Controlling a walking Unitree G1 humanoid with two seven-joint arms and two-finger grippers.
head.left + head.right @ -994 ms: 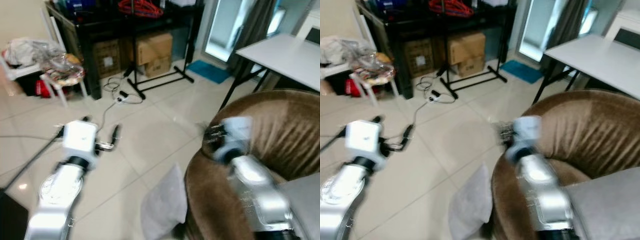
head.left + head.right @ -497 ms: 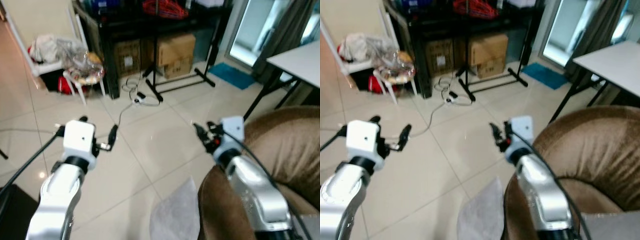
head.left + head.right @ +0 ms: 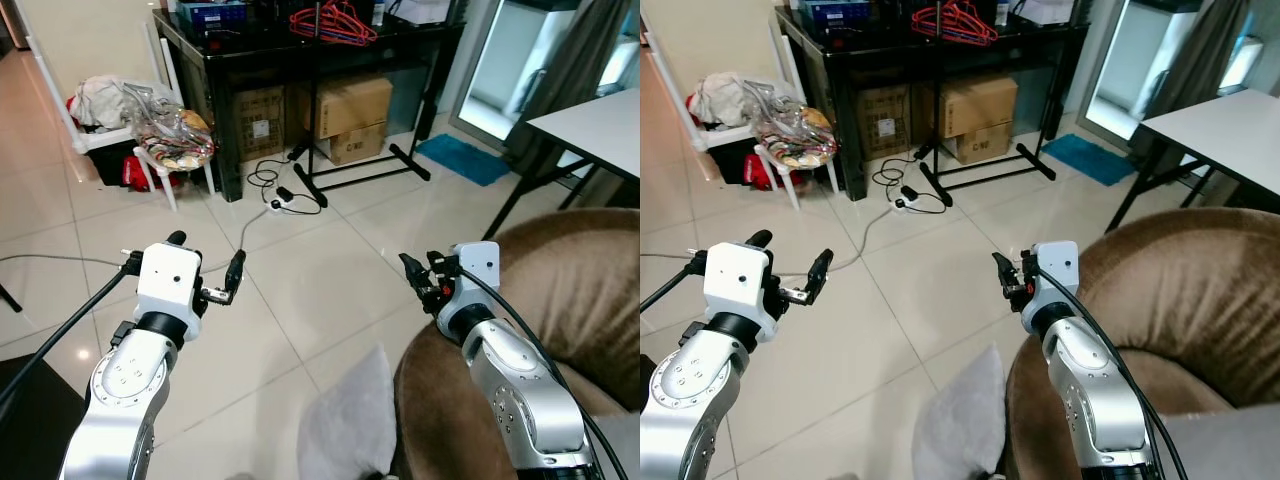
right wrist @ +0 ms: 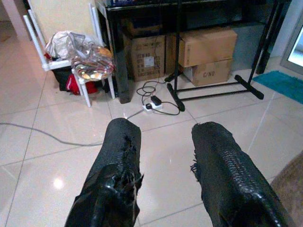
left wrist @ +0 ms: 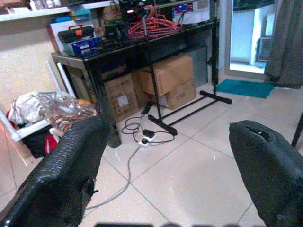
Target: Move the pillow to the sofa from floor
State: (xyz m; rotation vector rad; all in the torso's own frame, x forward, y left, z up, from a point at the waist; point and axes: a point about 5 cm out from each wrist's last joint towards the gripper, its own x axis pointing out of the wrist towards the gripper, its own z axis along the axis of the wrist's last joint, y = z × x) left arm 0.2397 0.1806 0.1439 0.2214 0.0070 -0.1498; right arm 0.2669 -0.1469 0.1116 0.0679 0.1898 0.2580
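A pale grey pillow (image 3: pixel 345 425) stands propped on the floor against the brown sofa (image 3: pixel 560 290), below and between both raised hands, nearer the right hand (image 3: pixel 418 283).

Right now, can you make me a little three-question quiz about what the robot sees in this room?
1. True or false: the grey pillow is already lying on the brown sofa.
2. Which gripper has its fingers spread wider: A) the left gripper, or B) the right gripper?
3. Fill in the missing word: the cardboard boxes sit under the black ______.

Key:
1. False. The pillow is on the tiled floor, leaning against the sofa's side.
2. A. Both are open and hold nothing, but the left wrist view shows a far wider gap.
3. Table, the one with red hangers on top.
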